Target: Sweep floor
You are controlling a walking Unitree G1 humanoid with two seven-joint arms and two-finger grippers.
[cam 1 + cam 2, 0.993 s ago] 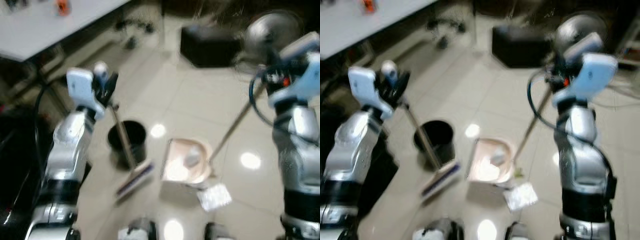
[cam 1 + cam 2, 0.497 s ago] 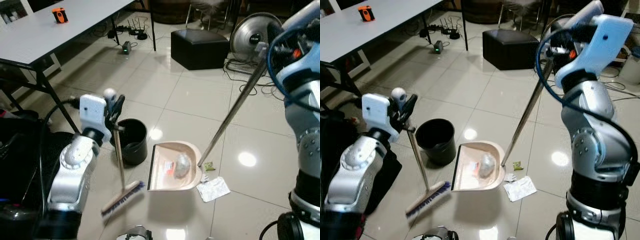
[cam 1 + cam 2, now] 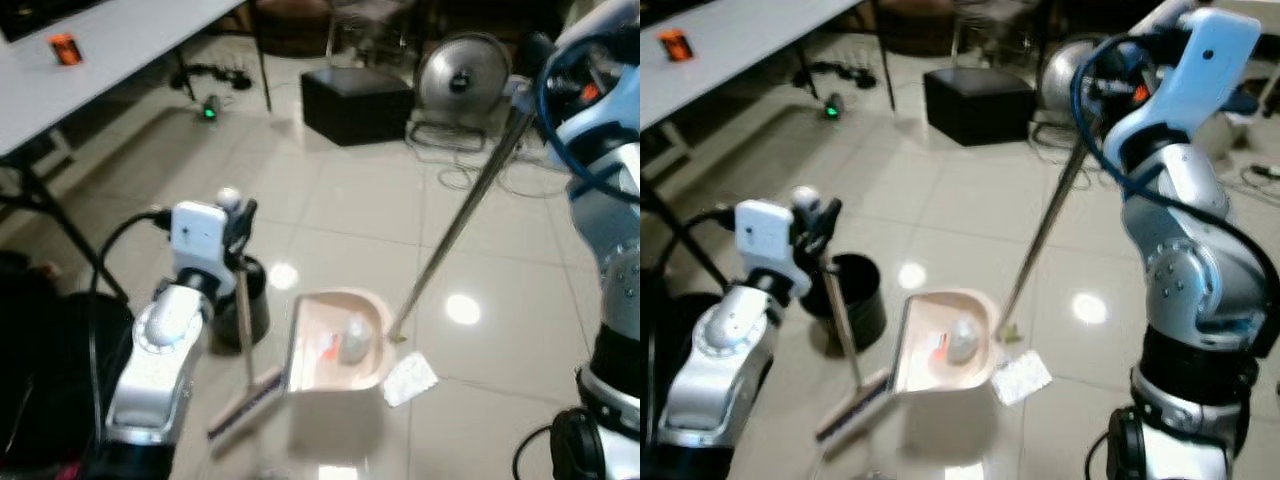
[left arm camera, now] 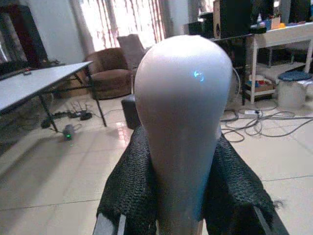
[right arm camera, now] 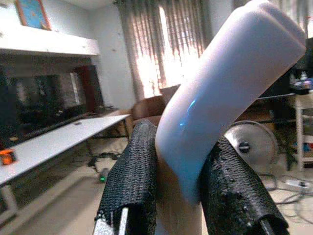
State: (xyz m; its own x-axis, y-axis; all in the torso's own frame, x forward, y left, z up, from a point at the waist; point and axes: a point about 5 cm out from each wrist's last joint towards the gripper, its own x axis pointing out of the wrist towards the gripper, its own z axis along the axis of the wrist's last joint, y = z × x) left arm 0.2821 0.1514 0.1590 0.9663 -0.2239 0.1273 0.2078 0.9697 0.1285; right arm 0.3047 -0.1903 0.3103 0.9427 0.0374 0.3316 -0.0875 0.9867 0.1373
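My left gripper (image 3: 236, 222) is shut on the white top of a short broom handle (image 4: 182, 127); the broom's brush head (image 3: 246, 403) rests on the floor just left of the dustpan. A beige dustpan (image 3: 335, 342) is held above the tiles with a crumpled clear wad (image 3: 353, 337) and a small orange scrap (image 3: 329, 347) inside it. My right gripper (image 3: 533, 95), raised high at the right, is shut on the white grip (image 5: 220, 98) of the dustpan's long metal pole (image 3: 455, 225). A crumpled white paper (image 3: 410, 378) lies on the floor by the dustpan's right side.
A black bin (image 3: 247, 310) stands behind the broom handle, close to my left arm. Further back are a black box (image 3: 355, 103), a floor fan (image 3: 464, 77) with cables, and a grey table (image 3: 110, 40) at the left carrying an orange object (image 3: 64, 47).
The camera has shifted, so the whole scene sits differently. The broom's brush head now lies closer to the dustpan's left edge. Both grippers keep their hold.
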